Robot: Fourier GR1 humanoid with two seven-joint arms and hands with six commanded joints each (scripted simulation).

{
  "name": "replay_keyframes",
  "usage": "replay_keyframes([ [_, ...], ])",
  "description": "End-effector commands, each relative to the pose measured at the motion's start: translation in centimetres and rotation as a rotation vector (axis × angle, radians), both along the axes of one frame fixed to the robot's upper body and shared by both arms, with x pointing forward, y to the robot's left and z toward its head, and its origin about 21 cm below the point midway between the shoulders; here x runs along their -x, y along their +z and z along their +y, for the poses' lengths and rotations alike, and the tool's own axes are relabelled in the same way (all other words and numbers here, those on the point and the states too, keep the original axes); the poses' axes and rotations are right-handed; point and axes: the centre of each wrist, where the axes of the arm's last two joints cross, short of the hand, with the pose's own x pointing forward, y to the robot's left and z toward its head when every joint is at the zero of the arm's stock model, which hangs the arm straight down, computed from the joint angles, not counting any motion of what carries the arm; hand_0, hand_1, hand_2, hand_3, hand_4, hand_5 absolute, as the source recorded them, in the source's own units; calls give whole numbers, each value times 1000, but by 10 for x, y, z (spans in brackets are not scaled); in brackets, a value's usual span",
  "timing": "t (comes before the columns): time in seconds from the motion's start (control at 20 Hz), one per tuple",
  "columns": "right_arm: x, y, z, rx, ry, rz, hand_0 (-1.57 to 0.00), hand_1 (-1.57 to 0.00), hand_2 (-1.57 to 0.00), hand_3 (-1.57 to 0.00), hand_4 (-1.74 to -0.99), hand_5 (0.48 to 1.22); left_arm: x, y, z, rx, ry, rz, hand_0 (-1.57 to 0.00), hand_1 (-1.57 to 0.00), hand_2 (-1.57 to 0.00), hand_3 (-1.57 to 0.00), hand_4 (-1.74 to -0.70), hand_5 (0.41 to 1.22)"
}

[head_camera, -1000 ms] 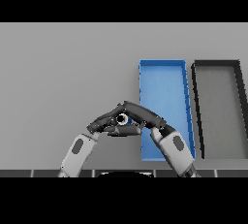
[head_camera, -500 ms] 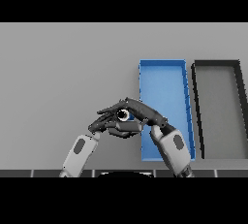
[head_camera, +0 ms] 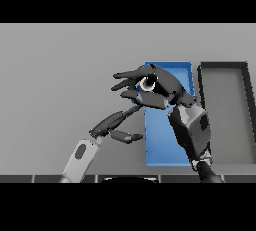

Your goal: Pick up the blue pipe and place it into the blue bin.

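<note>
Showing only its round open end, the pipe [head_camera: 148, 83] sits clasped in the right robot hand [head_camera: 159, 87], whose fingers curl round it, raised over the upper left corner of the blue bin [head_camera: 162, 140]. At about seven o'clock from the pipe, the left robot hand [head_camera: 116, 125] hangs released, fingers straight and holding nothing, just beside the bin's left wall. At three o'clock from the blue bin lies a dark bin [head_camera: 227, 115] on the grey surface [head_camera: 55, 80].
</note>
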Motion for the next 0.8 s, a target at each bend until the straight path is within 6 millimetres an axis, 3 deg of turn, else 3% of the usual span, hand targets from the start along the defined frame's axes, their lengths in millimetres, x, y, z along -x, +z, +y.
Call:
replay_keyframes([
  [0.0,-6,8,-5,-15,-37,-2,-1571,-1571,-1571,-1571,-1497,1221,2,-1,-1,1,-13,0,-1,-1,-1,0,-949,471],
  [0.15,-20,22,-29,-19,-161,-29,-1571,-1571,-1571,-1571,-1498,1221,4,2,4,13,-10,-13,0,0,0,0,-948,466],
  [0.35,-42,9,-63,15,-362,43,-1571,-1571,-1571,-1571,-1499,1221,4,4,11,-3,10,5,1,1,1,1,-951,474],
  [0.6,-49,-31,-100,113,-534,180,-1571,-1571,-1571,-1571,-1499,1221,2,2,9,-2,7,-14,1,1,1,1,-943,465],
  [0.75,-47,-62,-111,173,-604,265,-1571,-1571,-1571,-1571,-1500,1221,1,-2,6,-6,15,-11,1,1,1,1,-939,460],
])
